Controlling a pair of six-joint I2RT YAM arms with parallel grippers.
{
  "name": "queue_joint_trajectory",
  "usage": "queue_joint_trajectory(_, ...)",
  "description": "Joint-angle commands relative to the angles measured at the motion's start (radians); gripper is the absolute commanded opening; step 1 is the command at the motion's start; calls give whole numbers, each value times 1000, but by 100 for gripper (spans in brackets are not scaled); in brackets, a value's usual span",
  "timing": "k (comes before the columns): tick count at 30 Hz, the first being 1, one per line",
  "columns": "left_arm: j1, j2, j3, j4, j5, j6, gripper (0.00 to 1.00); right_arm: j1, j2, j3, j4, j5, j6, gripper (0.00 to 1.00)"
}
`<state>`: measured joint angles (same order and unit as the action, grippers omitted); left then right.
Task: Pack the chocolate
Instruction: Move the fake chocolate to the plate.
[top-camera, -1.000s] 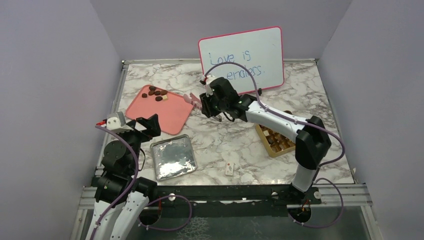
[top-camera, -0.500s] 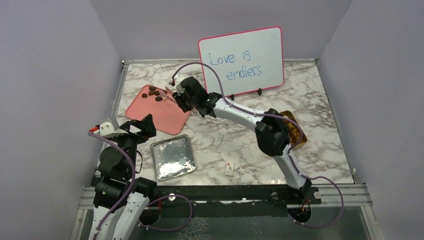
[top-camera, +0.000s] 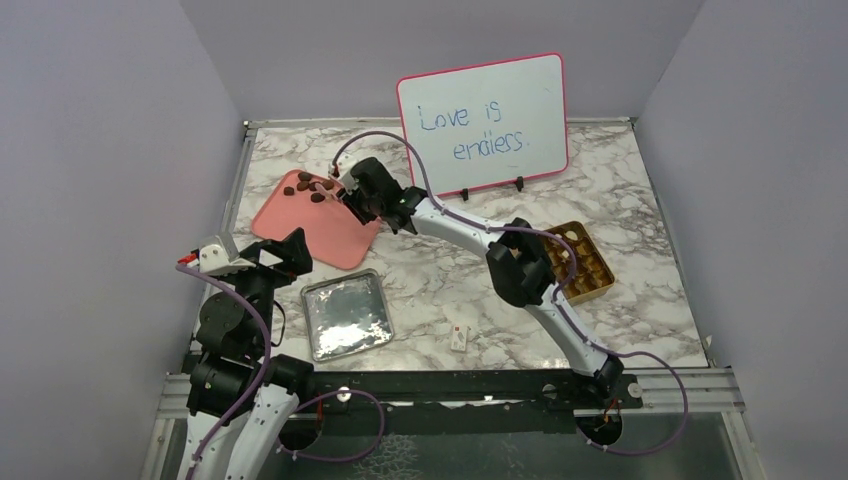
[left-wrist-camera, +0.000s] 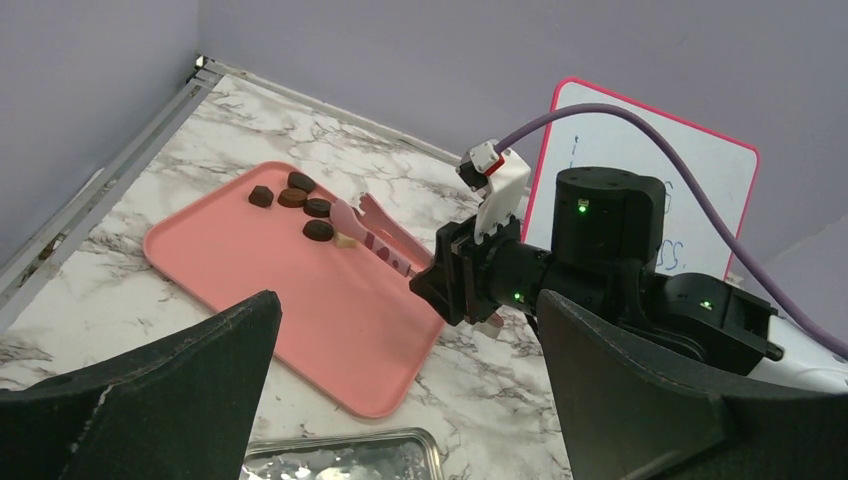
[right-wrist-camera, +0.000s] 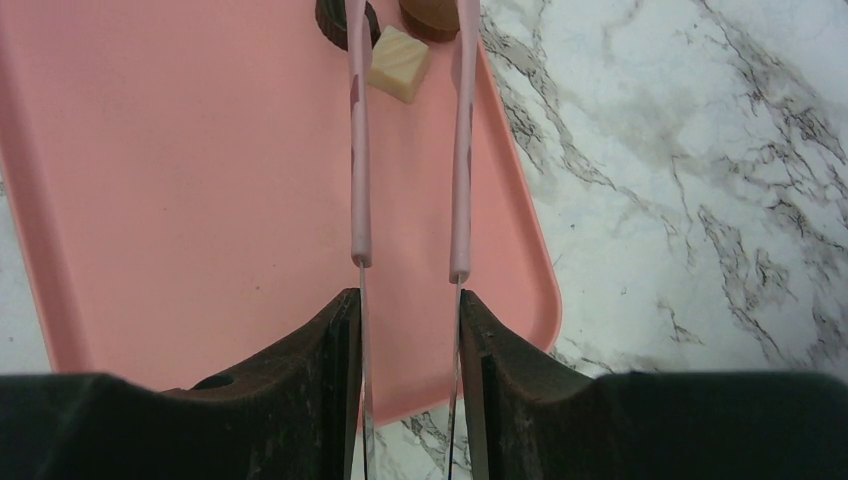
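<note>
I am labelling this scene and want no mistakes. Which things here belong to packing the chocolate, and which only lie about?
Belong to the job:
chocolates, on the pink tray
tongs, held by the right gripper
box

Lying about:
silver tray
tag
whiteboard
left gripper, open, holding nothing

Blue handwriting on the whiteboard (top-camera: 483, 120) reads "Love is endless."; the words sit in two lines, "Love is" above "endless."; in the left wrist view only faint strokes of it show beside the arm, not legible; the white tag (top-camera: 459, 338) is too small to read; the pink tongs (right-wrist-camera: 359, 150) carry darker spots, no letters made out.
</note>
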<state>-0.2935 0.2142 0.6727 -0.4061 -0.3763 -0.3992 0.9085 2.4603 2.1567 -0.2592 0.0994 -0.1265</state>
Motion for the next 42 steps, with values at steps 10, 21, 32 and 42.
queue_joint_trajectory(10, 8, 15, 11, 13, -23, 5, 99, 5, 95, 121, -71, -28, 35, 42)
queue_joint_trajectory(21, 7, 32, 14, 17, -9, 6, 99, 5, 126, 203, -207, -43, 114, 42)
queue_joint_trajectory(32, 6, 27, 12, 16, -9, 7, 99, 6, 147, 226, -203, -20, 109, 39)
queue_joint_trajectory(42, 6, 22, 10, 14, -13, 6, 99, 13, 78, 175, -203, -70, 119, 32)
